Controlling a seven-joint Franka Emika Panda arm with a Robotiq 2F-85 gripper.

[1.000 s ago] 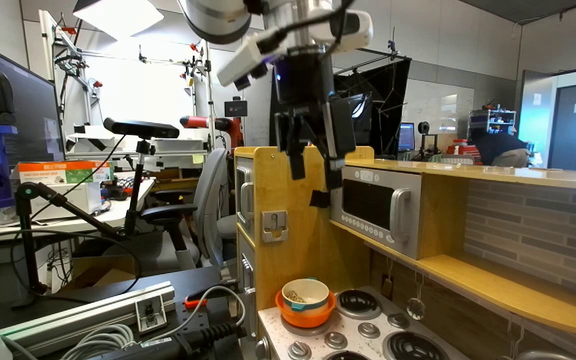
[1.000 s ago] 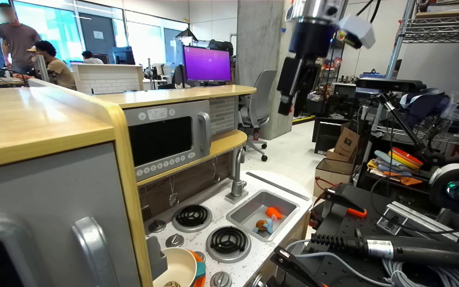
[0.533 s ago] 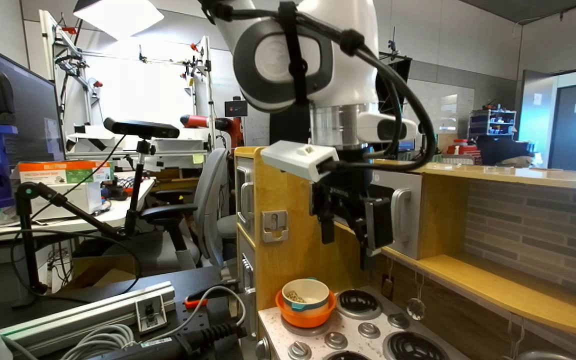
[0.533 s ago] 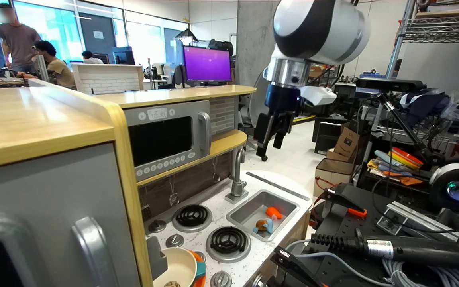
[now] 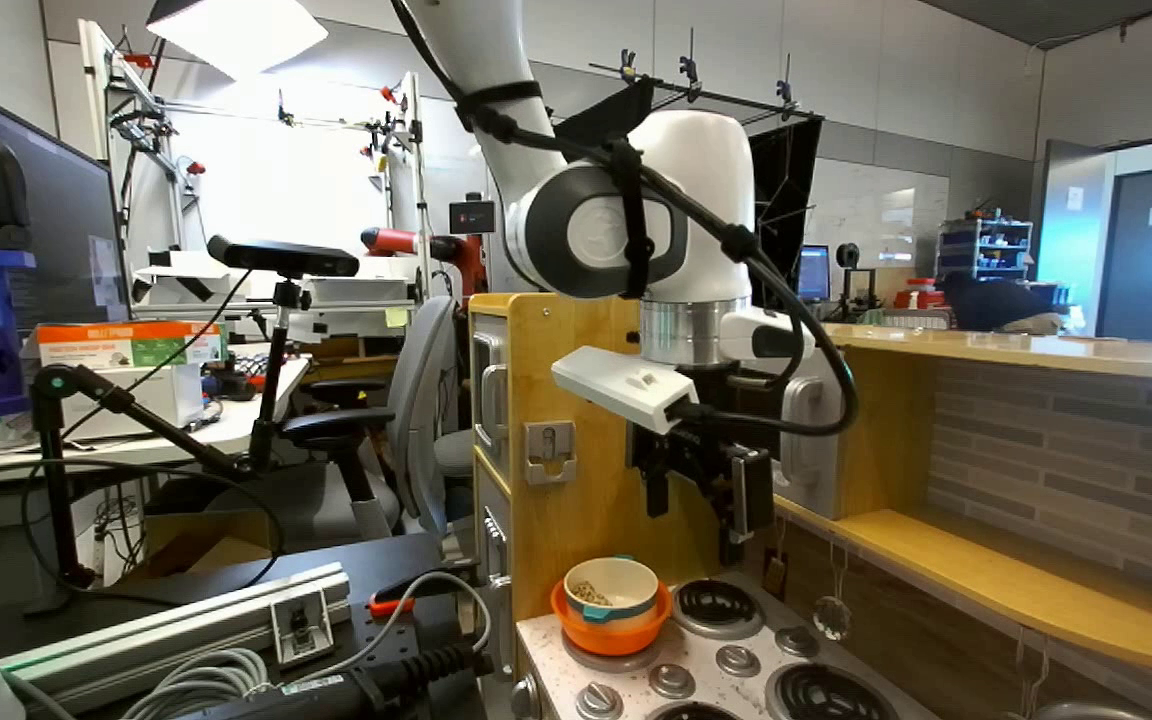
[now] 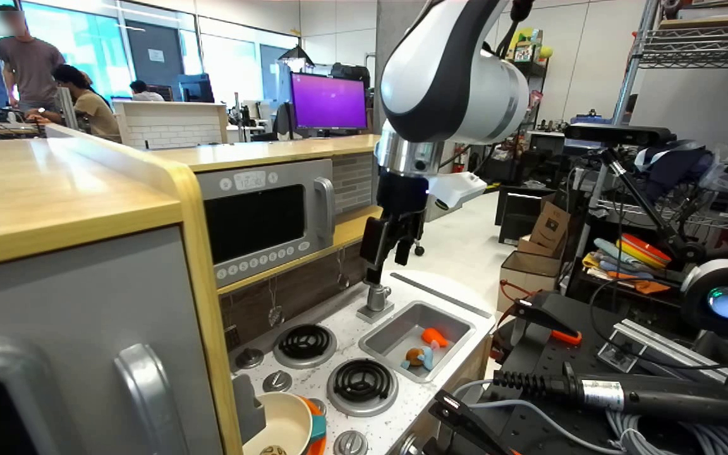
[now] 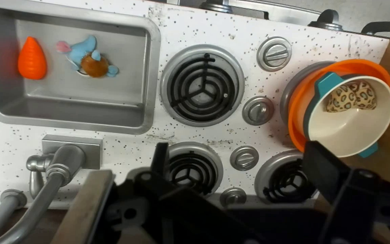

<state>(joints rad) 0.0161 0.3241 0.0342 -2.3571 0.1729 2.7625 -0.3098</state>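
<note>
My gripper [image 7: 237, 149] is open and holds nothing. It hangs above the toy stove top, its fingers pointing down, in both exterior views [image 5: 694, 520] [image 6: 388, 265]. In the wrist view, a cream pot [image 7: 344, 134] with teal handles sits in an orange bowl [image 7: 295, 127] beside the right finger. A leopard-print piece [image 7: 352, 96] lies in the pot. The pot also shows in both exterior views [image 5: 631, 580] [image 6: 291, 411]. A grey sink [image 7: 80, 124] holds an orange teardrop-shaped toy [image 7: 32, 59] and a blue and brown soft toy [image 7: 93, 62].
A grey faucet [image 7: 69, 157] stands behind the sink. A toy microwave [image 6: 250, 215] and a yellow shelf [image 5: 996, 570] overhang the stove's back. A wooden side panel [image 5: 576, 520] rises beside the bowls. Black burners [image 7: 201, 89] and knobs [image 7: 274, 54] sit on the counter.
The arm has come down from high above to low over the stove. In an exterior view the gripper has also moved left, toward the microwave side. The gripper has stayed open; bowls and toys are unmoved.
</note>
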